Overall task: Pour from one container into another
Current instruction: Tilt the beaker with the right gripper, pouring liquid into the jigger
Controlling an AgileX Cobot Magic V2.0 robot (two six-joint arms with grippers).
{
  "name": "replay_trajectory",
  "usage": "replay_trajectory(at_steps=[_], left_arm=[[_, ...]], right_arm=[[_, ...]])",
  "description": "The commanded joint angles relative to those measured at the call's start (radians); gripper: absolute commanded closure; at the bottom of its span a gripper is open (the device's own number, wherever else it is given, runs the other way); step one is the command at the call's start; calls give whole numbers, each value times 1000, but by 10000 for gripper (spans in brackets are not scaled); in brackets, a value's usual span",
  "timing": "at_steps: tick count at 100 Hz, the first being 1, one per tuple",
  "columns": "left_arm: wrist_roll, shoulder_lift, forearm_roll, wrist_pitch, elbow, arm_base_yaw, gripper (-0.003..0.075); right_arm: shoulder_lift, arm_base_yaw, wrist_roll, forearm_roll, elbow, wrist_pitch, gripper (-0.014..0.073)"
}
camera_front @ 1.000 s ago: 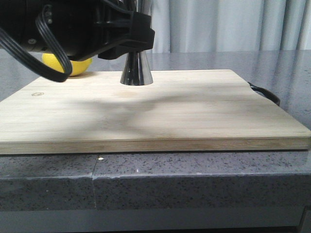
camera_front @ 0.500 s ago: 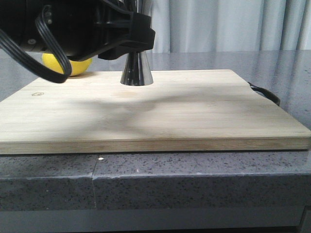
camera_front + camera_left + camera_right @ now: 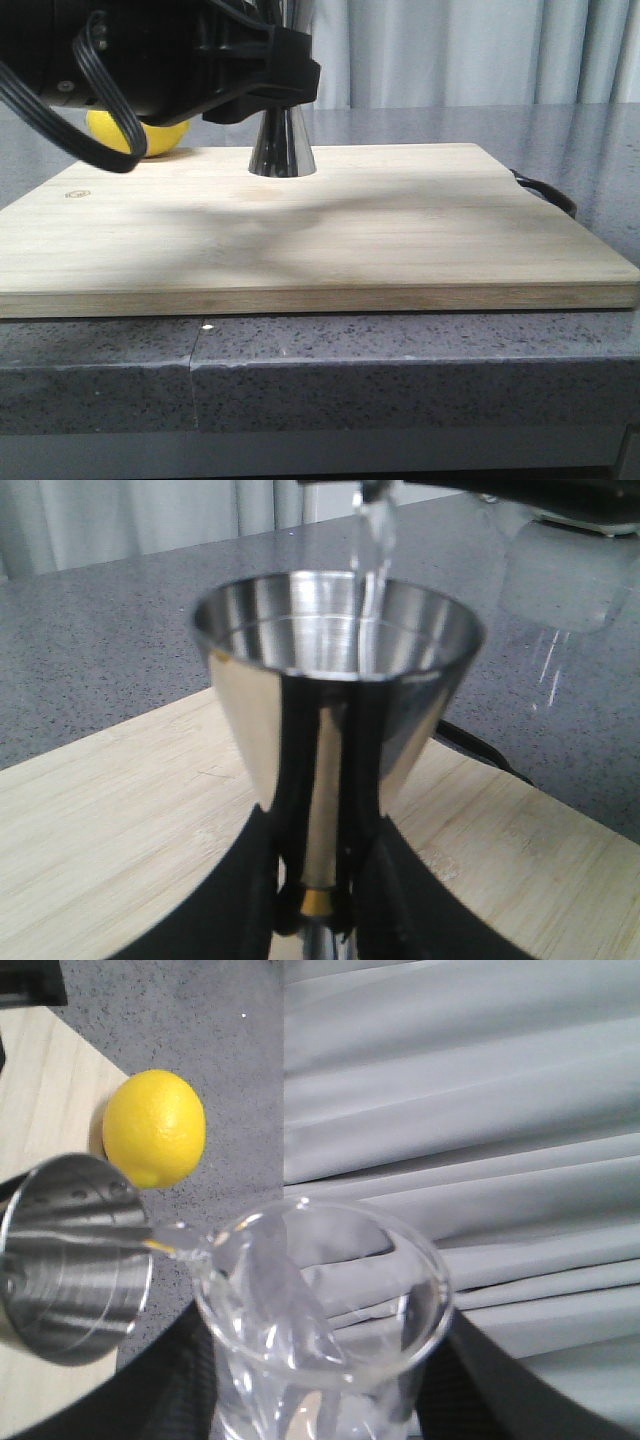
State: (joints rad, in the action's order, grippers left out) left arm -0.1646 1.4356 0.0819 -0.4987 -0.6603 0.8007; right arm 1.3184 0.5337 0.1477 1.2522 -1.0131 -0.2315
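Beaker (image 3: 320, 1330) clamped in right claw (image 3: 320, 1415), left claw (image 3: 318, 900) gripping jigger (image 3: 335, 680), lemon (image 3: 154, 1128) near.

Front cam sits low, near table height, facing forward across the pale bamboo cutting board (image 3: 320, 235) toward grey curtains; a black arm housing blocks its upper left. Left wrist cam is very close, looking past its black fingers (image 3: 255, 880) up the shiny steel hourglass jigger with gold waist band (image 3: 335, 710), facing the far counter. Right wrist cam is tilted on its side and looks nearly level, right over the rim of the clear glass beaker (image 3: 320, 1310). All three share the jigger (image 3: 281, 140) (image 3: 70, 1255); front and right wrist share the yellow lemon (image 3: 160, 138) (image 3: 153, 1127).
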Motion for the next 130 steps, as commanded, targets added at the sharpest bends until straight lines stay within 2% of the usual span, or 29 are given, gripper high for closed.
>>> replay_trajectory(at_steps=[1,56,130], left_arm=[[-7,-37,5,-87,-29,7,739],[-28,-37,16,-87,-29,7,739],[-53,-37,41,-87,-29,7,739]], right_arm=[[-37,-2,-1,10,-38,-18,424],[-37,-2,-1,183,-38,11,424],[-37,-2,-1,196,-38,12,424]])
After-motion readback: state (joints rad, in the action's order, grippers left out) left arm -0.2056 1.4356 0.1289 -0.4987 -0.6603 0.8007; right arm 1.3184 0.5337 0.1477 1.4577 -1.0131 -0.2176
